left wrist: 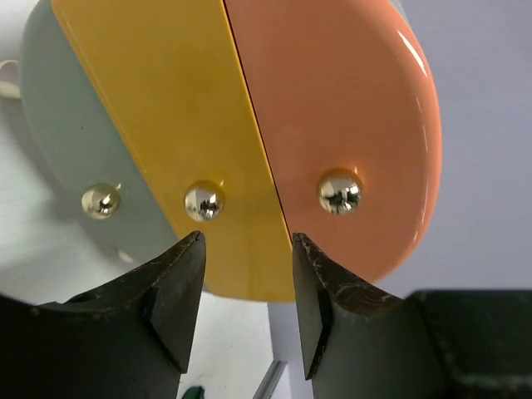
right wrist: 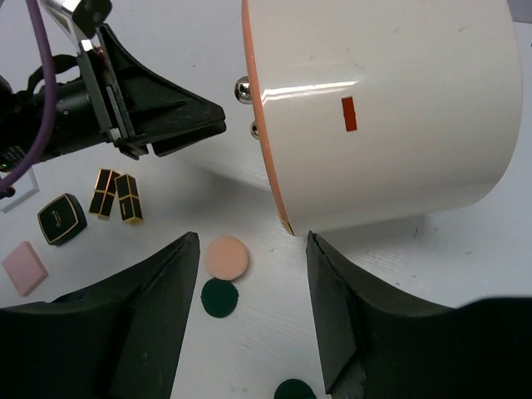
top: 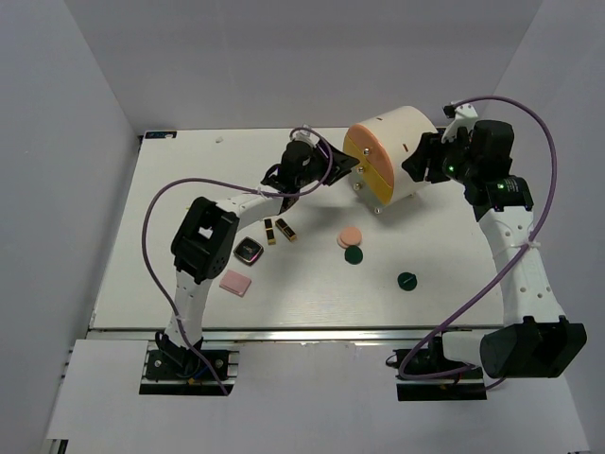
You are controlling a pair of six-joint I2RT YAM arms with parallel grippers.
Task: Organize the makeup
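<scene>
1. Top cam: cream cylinder point(top: 405, 140) lies on its side at far right of table point(top: 170, 189). It sits btwn left gripper point(top: 337, 163), at the drawer fronts point(top: 371, 168), and right gripper point(top: 413, 163), at its wall. Mid-table: two lipstick tubes point(top: 270, 231) side by side, then square compact point(top: 249, 251) and flat pink square point(top: 235, 282). Peach disc point(top: 350, 235) is just beside one green disc point(top: 354, 254); the other point(top: 406, 280) lies apart.
2. L wrist: jaws spread, nothing btwn. Glossy grey, yellow and orange fronts w/ round gold knobs point(left wrist: 204, 201) fill the view.
3. R wrist: jaws spread, empty. Smooth cylinder wall w/ small orange mark point(right wrist: 347, 114).
</scene>
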